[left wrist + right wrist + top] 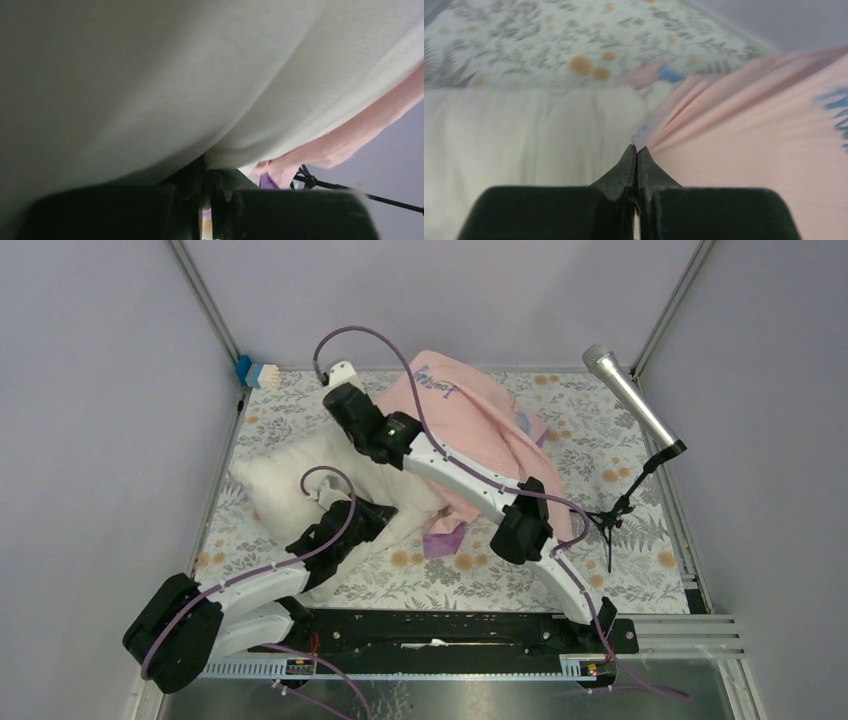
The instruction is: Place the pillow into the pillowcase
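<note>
- left gripper (207, 165): clamped shut on pillow (290, 480) fabric, likely to push it toward the opening
- right gripper (636, 150): closed, apparently pinching the pillowcase (470, 410) hem, probably to hold the mouth
- pillow sits left-centre, its right end touching the pillowcase
- floral table cloth (600, 460), lilac-grey walls, microphone (630, 390) at right

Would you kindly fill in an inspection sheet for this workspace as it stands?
Surface: floral tablecloth covers the table.
Job's things: cream pillow lies left of centre, mostly bare; pink pillowcase bunched at its right end, purple lining showing.
Clutter: microphone on a stand at the right; small blue-and-white item at the far left corner.
Grippers: left gripper shut on the pillow; right gripper shut on the pillowcase's edge.
Cables: purple cables loop above both arms.
Surroundings: grey walls, metal frame posts.
</note>
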`<state>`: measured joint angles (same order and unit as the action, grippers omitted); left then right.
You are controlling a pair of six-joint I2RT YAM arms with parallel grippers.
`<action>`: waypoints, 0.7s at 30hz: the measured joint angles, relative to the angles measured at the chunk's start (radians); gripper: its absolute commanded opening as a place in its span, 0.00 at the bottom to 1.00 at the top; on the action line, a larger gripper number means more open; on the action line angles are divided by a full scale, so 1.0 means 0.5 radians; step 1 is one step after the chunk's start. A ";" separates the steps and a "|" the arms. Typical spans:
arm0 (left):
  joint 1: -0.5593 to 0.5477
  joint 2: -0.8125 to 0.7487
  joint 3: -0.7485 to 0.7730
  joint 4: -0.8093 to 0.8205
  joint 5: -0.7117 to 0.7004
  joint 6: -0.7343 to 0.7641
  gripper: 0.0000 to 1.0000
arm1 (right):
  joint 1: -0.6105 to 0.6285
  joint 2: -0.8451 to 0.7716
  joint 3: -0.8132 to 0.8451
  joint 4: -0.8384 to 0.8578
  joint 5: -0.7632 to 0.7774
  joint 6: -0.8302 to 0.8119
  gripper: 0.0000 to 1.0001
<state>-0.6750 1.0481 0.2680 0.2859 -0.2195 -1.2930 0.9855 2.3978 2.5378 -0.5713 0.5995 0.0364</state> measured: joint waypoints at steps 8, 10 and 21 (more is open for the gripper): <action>0.179 0.094 0.260 -0.243 0.111 0.002 0.00 | 0.103 -0.553 -0.987 0.475 -0.327 0.178 0.00; 0.283 0.092 0.292 -0.288 0.228 0.005 0.00 | 0.069 -0.623 -1.081 0.551 -0.387 0.215 0.00; 0.130 0.014 0.465 -0.424 0.312 0.011 0.00 | -0.004 -0.278 0.057 0.169 -0.613 0.304 0.04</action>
<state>-0.6102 1.0550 0.5003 0.0738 -0.0635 -1.2873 0.9836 2.2589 2.5664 -0.4866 0.2932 0.1886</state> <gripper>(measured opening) 0.039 0.019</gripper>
